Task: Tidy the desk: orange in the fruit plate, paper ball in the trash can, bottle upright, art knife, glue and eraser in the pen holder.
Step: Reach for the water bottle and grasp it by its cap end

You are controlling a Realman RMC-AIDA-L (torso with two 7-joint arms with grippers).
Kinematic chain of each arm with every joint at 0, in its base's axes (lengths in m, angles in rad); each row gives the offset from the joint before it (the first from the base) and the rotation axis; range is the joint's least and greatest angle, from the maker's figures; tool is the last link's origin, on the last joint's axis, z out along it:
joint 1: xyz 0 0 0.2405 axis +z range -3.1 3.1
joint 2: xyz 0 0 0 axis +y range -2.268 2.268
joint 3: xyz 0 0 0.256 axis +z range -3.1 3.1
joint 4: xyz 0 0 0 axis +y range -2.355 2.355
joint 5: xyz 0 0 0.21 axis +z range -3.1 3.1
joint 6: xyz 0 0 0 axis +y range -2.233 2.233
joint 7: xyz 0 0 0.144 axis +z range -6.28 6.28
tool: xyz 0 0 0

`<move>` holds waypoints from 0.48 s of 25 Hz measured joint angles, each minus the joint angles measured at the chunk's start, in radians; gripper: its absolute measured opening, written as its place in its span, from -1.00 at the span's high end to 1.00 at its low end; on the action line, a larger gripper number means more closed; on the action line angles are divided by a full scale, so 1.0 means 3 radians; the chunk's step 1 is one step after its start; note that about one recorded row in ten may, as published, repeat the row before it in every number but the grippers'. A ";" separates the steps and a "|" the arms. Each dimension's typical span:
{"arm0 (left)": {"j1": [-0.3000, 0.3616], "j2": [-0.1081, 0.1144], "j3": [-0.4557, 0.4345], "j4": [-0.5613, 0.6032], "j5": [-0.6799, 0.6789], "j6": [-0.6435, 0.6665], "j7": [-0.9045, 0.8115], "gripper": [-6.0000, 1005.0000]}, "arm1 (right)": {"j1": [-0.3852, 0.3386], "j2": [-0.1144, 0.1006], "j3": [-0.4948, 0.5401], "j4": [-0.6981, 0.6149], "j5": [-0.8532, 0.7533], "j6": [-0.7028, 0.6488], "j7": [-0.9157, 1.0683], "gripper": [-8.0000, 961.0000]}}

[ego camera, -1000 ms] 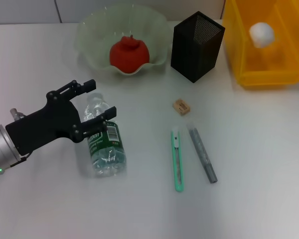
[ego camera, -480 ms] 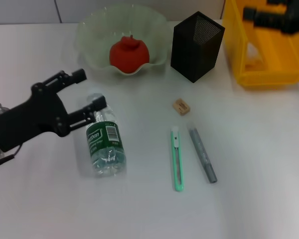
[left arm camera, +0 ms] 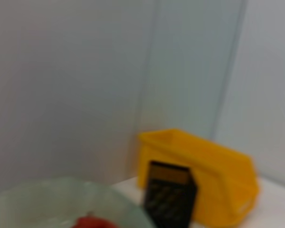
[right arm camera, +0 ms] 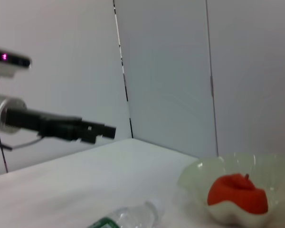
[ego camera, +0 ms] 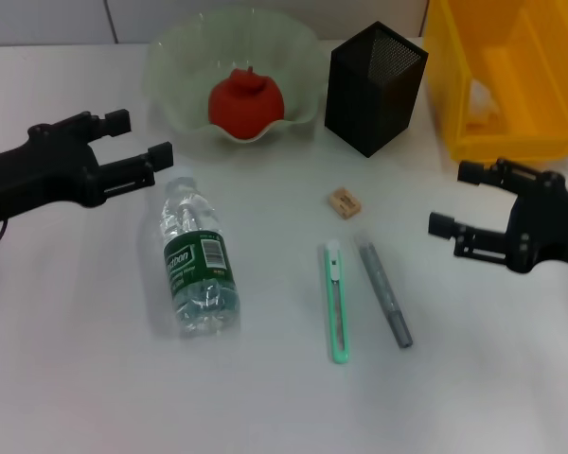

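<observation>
Desk tidy: fruit plated, bottle and small tools left

Orange [ego camera: 245, 101], matte red-orange, sits in ruffled translucent plate [ego camera: 170, 66]. Clear ribbed bottle [ego camera: 198, 268] lies flat on white counter [ego camera: 95, 378]; green knife [ego camera: 336, 303], grey glue stick [ego camera: 386, 294], tan eraser [ego camera: 345, 202] outside mesh holder [ego camera: 373, 86]. Left gripper [ego camera: 137, 148] and right gripper [ego camera: 454, 203] both spread, empty.

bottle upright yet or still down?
Down. The bottle lies on its side on the desk, cap toward the fruit plate; neither gripper touches it.
</observation>
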 joint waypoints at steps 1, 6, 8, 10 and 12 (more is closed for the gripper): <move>0.0161 0.0011 0.0300 0.0365 0.0034 -0.0368 -0.0276 -0.61 | -0.0002 0.0001 -0.0001 0.0059 0.0001 -0.0004 -0.0054 -0.69; 0.0566 0.0027 0.1158 0.1627 0.0937 -0.1348 -0.1721 -0.61 | -0.0004 0.0001 0.0000 0.0185 0.0008 -0.0035 -0.0185 -0.69; 0.0525 0.0020 0.1460 0.1926 0.1758 -0.1405 -0.2602 -0.61 | -0.0013 0.0000 0.0003 0.0199 0.0010 -0.0040 -0.0231 -0.69; 0.0412 0.0014 0.1728 0.2042 0.2481 -0.1427 -0.3347 -0.61 | -0.0017 0.0001 0.0007 0.0220 0.0011 -0.0042 -0.0282 -0.69; 0.0237 0.0001 0.1955 0.2009 0.3153 -0.1428 -0.4011 -0.61 | -0.0018 0.0001 0.0008 0.0233 0.0012 -0.0041 -0.0306 -0.69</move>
